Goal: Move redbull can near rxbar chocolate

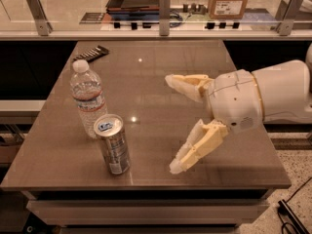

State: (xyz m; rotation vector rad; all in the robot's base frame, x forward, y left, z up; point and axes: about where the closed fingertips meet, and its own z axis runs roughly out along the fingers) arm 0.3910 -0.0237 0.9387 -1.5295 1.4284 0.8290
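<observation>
The redbull can (112,144) stands upright near the table's front left, silver with a blue mark on its top. The rxbar chocolate (90,53) lies flat at the far left corner, a dark wrapper with pale stripes. My gripper (171,123) reaches in from the right over the middle of the table, to the right of the can and apart from it. Its two pale fingers (197,147) are spread wide and hold nothing.
A clear plastic water bottle (87,97) stands just behind and left of the can, nearly touching it. The brown table (146,72) ends close in front of the can. A counter with a railing and a cardboard box (230,0) runs along the back.
</observation>
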